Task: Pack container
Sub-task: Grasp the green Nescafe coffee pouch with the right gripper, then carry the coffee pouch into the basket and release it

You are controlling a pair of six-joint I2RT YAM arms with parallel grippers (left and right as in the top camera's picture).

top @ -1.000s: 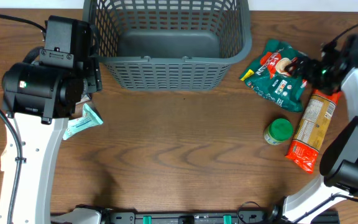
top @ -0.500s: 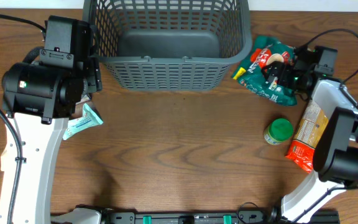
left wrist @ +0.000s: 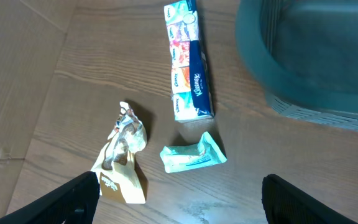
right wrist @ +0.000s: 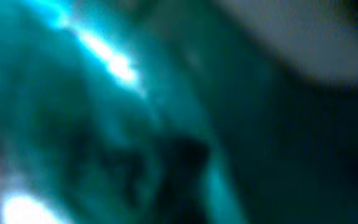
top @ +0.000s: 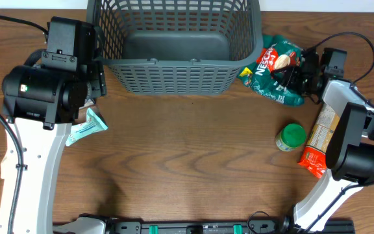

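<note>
Carrying step — right gripper (top: pixel 295 73) clamps the green Nescafé packet (top: pixel 271 70) beside the basket (top: pixel 174 81); next, lift it over the rim.

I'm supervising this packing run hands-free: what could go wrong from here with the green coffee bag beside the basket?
The green bag is against the outer right wall of the basket, so it may snag there instead of clearing the rim. The right hand reaches well onto the bag, but it could still slip.
</note>
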